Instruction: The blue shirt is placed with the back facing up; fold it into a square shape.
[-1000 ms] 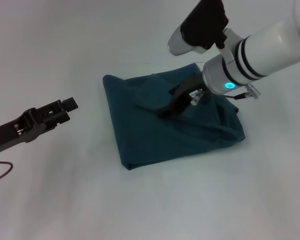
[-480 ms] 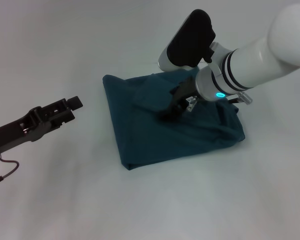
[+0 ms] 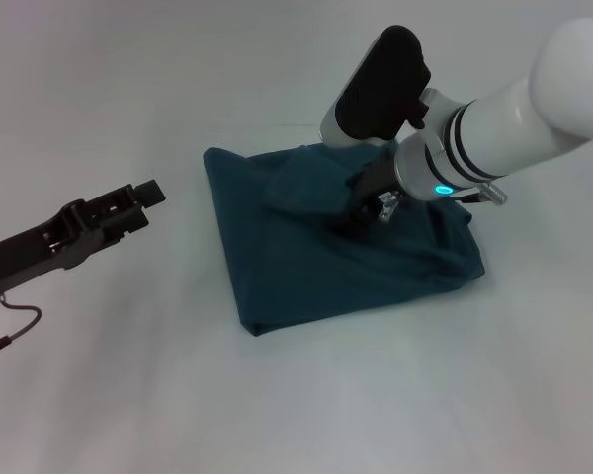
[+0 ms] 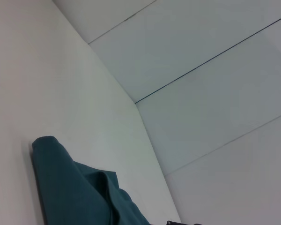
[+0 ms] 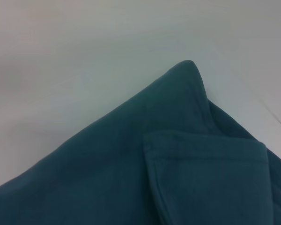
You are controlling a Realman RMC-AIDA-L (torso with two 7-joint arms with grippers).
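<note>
My right claw [image 3: 357, 219] was down on the blue shirt [image 3: 306, 267]; my left gripper [image 3: 143, 195] hung off to its side.

The shirt lay on the white table [image 3: 306, 405] as a rough, thick square, plain dark teal with no lettering showing. Its edges nearest me and on my left were fairly straight, while the part under and behind my right claw was rumpled, with a loose folded flap [image 5: 210, 159] lying on top beside a pointed corner. I couldn't tell whether my right claw was spread or pinching cloth, since its tips sank into the dark fabric. My left gripper hovered well apart from the shirt's left edge; its state I couldn't tell either.
</note>
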